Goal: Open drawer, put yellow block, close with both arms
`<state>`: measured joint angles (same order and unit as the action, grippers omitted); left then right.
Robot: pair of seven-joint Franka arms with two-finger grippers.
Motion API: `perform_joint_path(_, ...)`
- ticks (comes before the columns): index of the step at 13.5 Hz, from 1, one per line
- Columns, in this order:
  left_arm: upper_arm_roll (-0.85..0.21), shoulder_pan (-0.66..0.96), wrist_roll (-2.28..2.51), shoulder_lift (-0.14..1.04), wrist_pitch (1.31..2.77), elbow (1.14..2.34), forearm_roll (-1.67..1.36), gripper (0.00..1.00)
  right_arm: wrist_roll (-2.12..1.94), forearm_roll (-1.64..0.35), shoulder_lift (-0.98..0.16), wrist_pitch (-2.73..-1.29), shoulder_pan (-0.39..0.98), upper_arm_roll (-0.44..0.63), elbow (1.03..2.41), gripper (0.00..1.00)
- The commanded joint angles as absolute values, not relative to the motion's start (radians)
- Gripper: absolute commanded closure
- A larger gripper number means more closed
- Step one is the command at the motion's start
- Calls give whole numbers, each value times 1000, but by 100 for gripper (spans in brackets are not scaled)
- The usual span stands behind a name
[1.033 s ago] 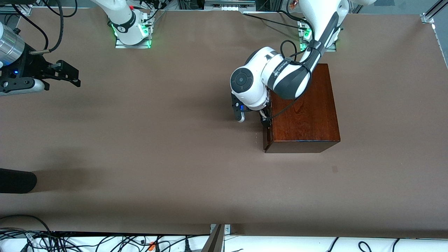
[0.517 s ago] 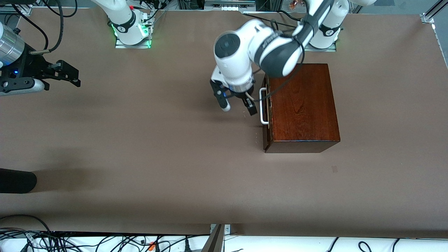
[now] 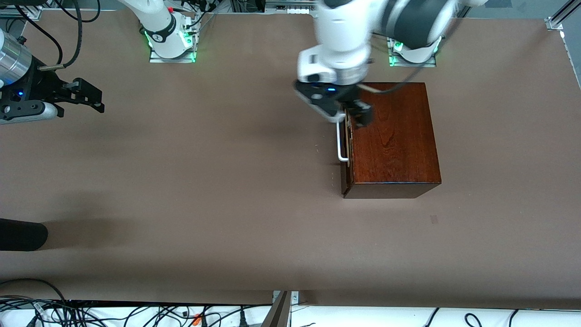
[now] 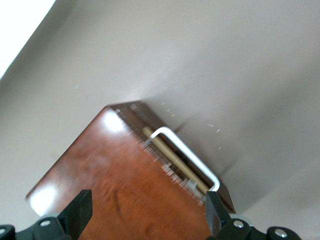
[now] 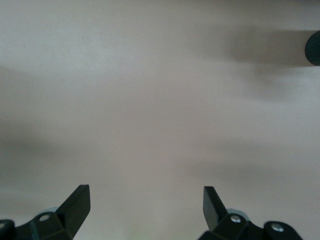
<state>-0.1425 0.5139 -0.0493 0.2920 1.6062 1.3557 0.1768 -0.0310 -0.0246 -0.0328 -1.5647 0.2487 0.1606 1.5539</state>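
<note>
Since earlier, your left gripper (image 3: 345,111) rose from the white U-shaped handle (image 3: 339,144), jaws spread; right gripper (image 3: 88,97) waits, spread.

Glossy wooden box (image 3: 395,136); matt table (image 3: 181,181)

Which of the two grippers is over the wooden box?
The left gripper, open above the box by the drawer's white handle. The right gripper waits open over bare table.

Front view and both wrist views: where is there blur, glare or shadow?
Front view: the left arm is smeared by motion, its open left claw over the box; soft shadows lie on the table. Left wrist view: the box shows bright glare spots and a blurred handle. Right wrist view: hazy table, open right claw.
</note>
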Motion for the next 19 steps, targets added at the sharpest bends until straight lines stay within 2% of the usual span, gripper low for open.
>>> perform_joint_path(1, -150, 375, -40, 227, 1557, 1371, 112, 0, -17, -26, -40, -1555, 241, 155, 1532, 0)
perform_joint_path(5, -137, 252, -32, 169, 1551, 1379, 107, 0, -17, -26, -40, -1555, 241, 155, 1532, 0)
perform_joint_path(8, 22, 256, -26, 134, 1493, 1396, -15, 0, -17, -26, -40, -1555, 239, 155, 1534, 0)
perform_joint_path(12, 118, 253, -43, 97, 1473, 1433, -18, 0, -17, -26, -40, -1557, 241, 155, 1532, 0)
perform_joint_path(17, 103, 154, -110, 91, 1468, 1442, -20, 0, -17, -26, -40, -1557, 239, 155, 1532, 0)
perform_joint_path(19, 23, 88, -94, 89, 1470, 1448, -20, 0, -17, -26, -40, -1559, 239, 155, 1534, 0)
